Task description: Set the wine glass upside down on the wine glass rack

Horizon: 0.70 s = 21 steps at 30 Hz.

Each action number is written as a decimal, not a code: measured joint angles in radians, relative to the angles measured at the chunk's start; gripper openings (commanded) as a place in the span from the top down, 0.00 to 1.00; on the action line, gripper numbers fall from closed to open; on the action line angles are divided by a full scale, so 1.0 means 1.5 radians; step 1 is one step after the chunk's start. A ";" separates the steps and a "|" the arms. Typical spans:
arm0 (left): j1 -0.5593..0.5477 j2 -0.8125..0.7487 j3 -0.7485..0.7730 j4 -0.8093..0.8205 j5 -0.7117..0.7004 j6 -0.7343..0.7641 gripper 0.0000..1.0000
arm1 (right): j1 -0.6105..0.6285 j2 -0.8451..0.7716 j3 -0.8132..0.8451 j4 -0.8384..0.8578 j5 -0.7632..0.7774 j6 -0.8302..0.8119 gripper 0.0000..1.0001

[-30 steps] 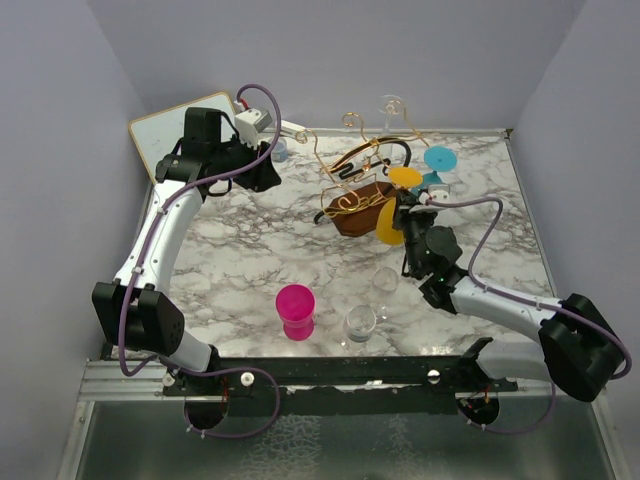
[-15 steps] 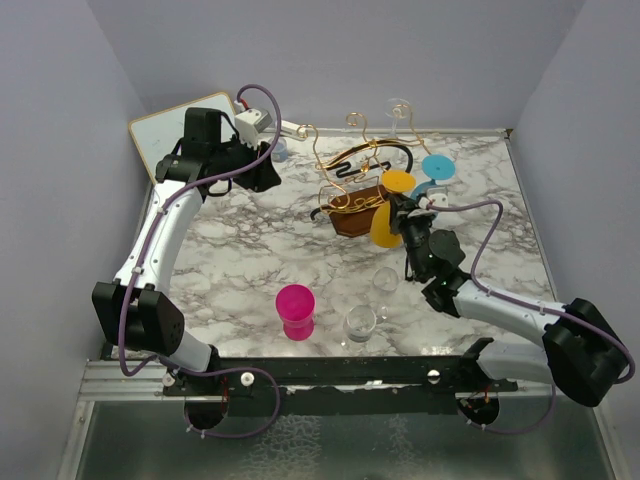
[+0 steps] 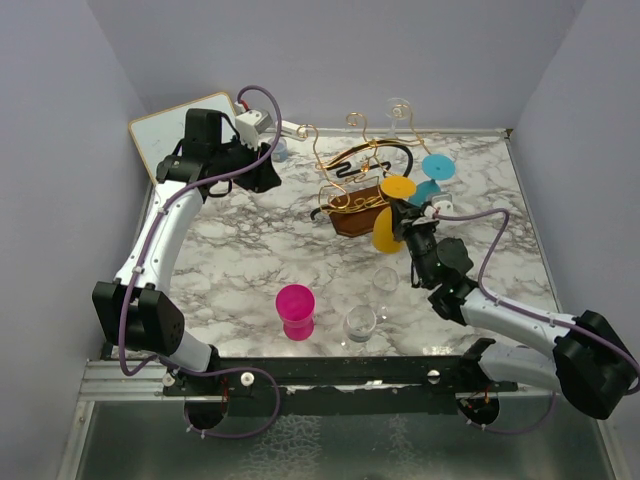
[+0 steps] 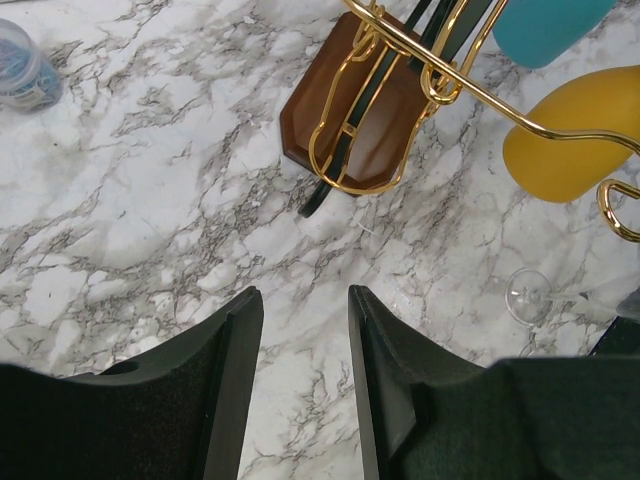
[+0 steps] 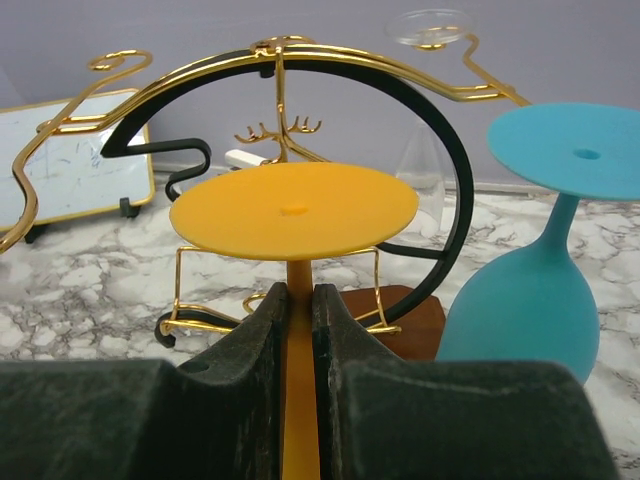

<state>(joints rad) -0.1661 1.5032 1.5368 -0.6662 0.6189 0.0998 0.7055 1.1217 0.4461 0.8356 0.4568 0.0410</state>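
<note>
The wine glass rack [image 3: 345, 170] is gold wire on a brown wooden base [image 4: 345, 115], at the middle back of the table. My right gripper [image 5: 298, 290] is shut on the stem of a yellow wine glass [image 5: 292, 210]. It holds the glass upside down, foot up, just right of the rack's base [image 3: 355, 212]. A blue wine glass [image 5: 545, 290] hangs upside down on the rack's right arm. A clear glass [image 5: 430, 25] hangs at the rack's top. My left gripper [image 4: 305, 300] is open and empty, above the table left of the rack.
A pink cup [image 3: 295, 310] and two clear wine glasses [image 3: 360, 322] [image 3: 385, 280] stand near the front edge. A whiteboard [image 3: 180, 130] leans at the back left. A small blue-lidded cup [image 4: 25, 70] sits beside it.
My right gripper has shifted slightly toward the near side with the yellow glass, and the right arm's elbow moved nearer. The left arm has not moved.
</note>
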 measured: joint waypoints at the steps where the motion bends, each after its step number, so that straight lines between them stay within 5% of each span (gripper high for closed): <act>1: 0.000 0.000 -0.001 0.000 0.000 0.000 0.58 | 0.000 -0.001 -0.003 -0.001 -0.008 0.000 0.99; 8: 0.000 -0.001 -0.006 0.002 0.000 0.000 0.58 | 0.000 0.000 -0.004 -0.002 -0.048 0.000 0.98; 14: 0.000 -0.005 -0.014 0.003 -0.001 0.000 0.58 | 0.000 0.039 0.016 0.012 -0.064 0.000 0.76; 21: 0.000 -0.007 -0.015 0.002 -0.002 0.000 0.58 | 0.000 0.053 0.022 0.011 -0.086 -0.001 0.67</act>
<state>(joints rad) -0.1661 1.4925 1.5143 -0.6628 0.6163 0.1001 0.7055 1.2007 0.4797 0.8528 0.3275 0.0399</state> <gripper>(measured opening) 0.423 0.268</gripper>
